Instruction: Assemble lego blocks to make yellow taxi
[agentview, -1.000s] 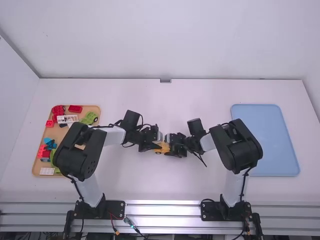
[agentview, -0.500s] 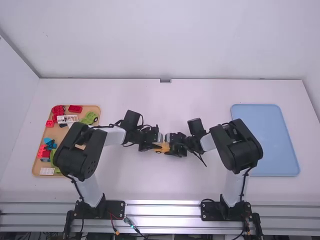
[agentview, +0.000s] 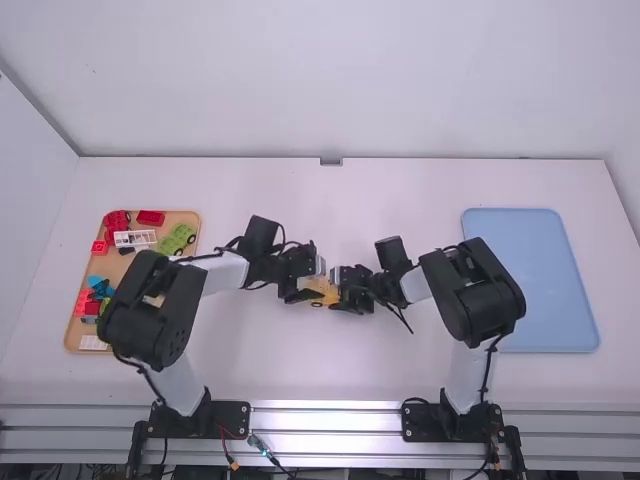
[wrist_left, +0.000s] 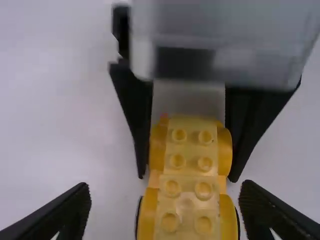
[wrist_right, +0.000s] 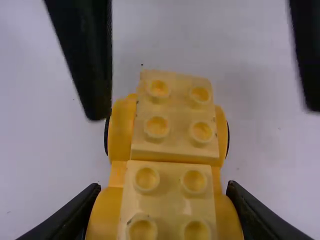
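Yellow taxi (agentview: 323, 297): keeps its place from a moment ago near the middle of the tabletop (agentview: 320, 375), pinched in the right hand (agentview: 337, 291), with the left arm (agentview: 150, 310) slightly shifted and the left hand (agentview: 318, 283) wide, clear of the sides. Shows two pale yellow studded blocks (wrist_right: 174, 115) over a deeper yellow base (wrist_right: 118, 175) with rounded sides and dark wheels (wrist_left: 138, 216).

In the middle of the high view we count one yellow car (wrist_right: 170, 215), with eight studs (wrist_right: 156, 127) visible on it, and two grippers: one left gripper (agentview: 318, 293), one right gripper (agentview: 335, 290). We count two trays: one brown tray (agentview: 71, 335) at left, one blue tray (agentview: 535, 280) at right. In the brown one we count two white pieces (agentview: 135, 238) and at least two green pieces (agentview: 176, 240); the reds overlap too much for us to number.
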